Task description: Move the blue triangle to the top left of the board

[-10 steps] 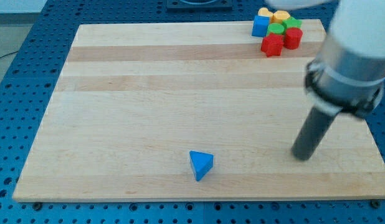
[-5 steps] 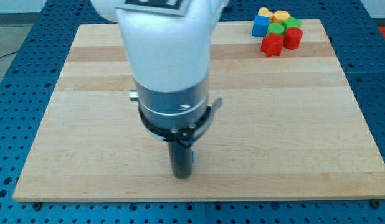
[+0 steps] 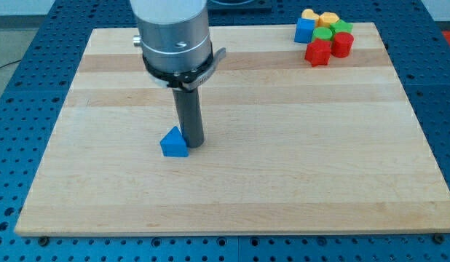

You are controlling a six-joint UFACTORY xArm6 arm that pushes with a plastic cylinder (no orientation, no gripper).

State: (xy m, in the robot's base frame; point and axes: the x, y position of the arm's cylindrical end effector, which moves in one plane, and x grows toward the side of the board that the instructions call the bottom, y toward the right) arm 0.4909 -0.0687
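The blue triangle (image 3: 174, 143) lies on the wooden board (image 3: 298, 145), left of its middle and a little below centre. My tip (image 3: 192, 143) stands right against the triangle's right side, touching it. The rod rises from there to the arm's grey and white body (image 3: 174, 33) at the view's top. The board's top left corner (image 3: 97, 36) is far up and to the left of the triangle.
A tight cluster of blocks sits at the board's top right: a blue cube (image 3: 305, 30), yellow and orange blocks (image 3: 320, 17), green blocks (image 3: 334, 29) and two red blocks (image 3: 327, 49). A blue perforated table (image 3: 21, 109) surrounds the board.
My tip swept from the board's right to the triangle, then pushed it up and to the left from near the bottom edge to left of centre.
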